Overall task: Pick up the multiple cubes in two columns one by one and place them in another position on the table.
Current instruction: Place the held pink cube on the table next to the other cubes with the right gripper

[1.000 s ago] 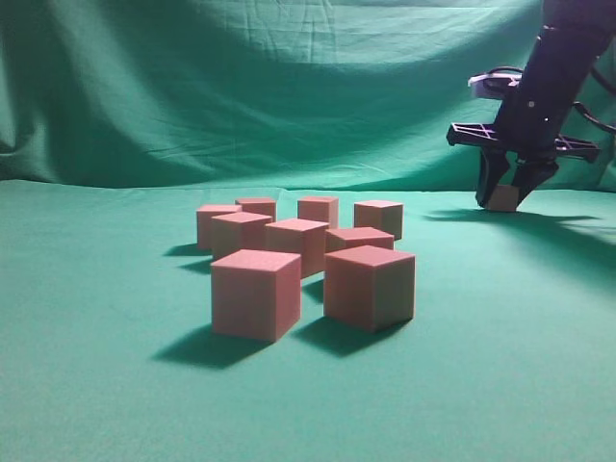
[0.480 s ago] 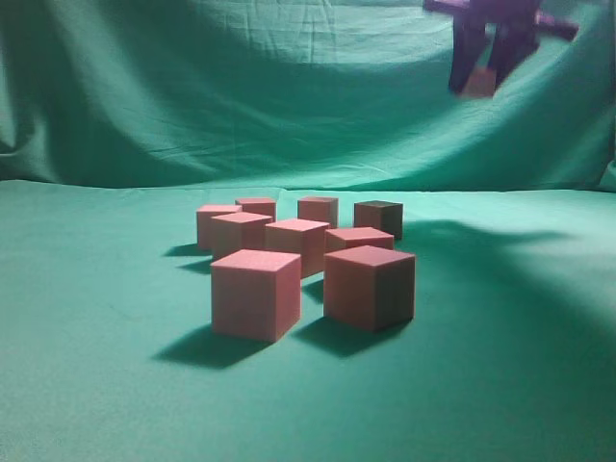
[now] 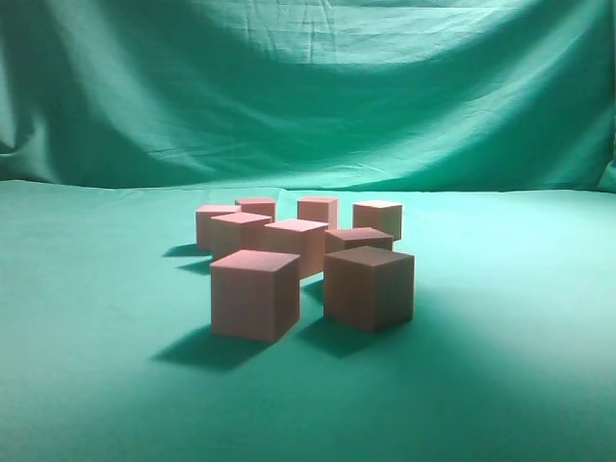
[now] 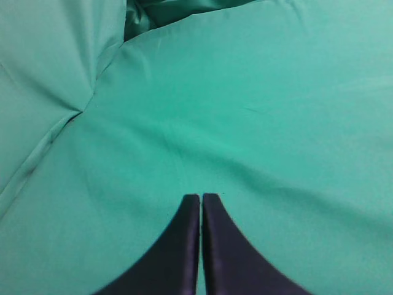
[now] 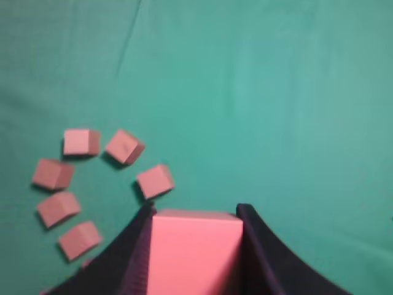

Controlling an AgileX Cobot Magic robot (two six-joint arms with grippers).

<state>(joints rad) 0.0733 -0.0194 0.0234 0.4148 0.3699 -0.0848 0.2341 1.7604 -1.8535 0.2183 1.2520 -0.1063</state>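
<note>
Several pinkish-red cubes stand in two loose columns on the teal table (image 3: 500,318); the nearest two are a left one (image 3: 254,294) and a right one (image 3: 370,286). Neither gripper shows in the exterior view. My right gripper (image 5: 195,215) is shut on a cube (image 5: 193,252) and holds it high above the table; several other cubes (image 5: 155,180) lie far below at the left of the right wrist view. My left gripper (image 4: 201,198) is shut and empty over bare cloth.
The green cloth backdrop (image 3: 318,87) hangs behind the table. A fold where the cloth meets the backdrop (image 4: 80,110) shows at the left of the left wrist view.
My right gripper has risen with the cube from low at the back right, up and out of the top of the exterior view. The cubes on the table have not moved.
</note>
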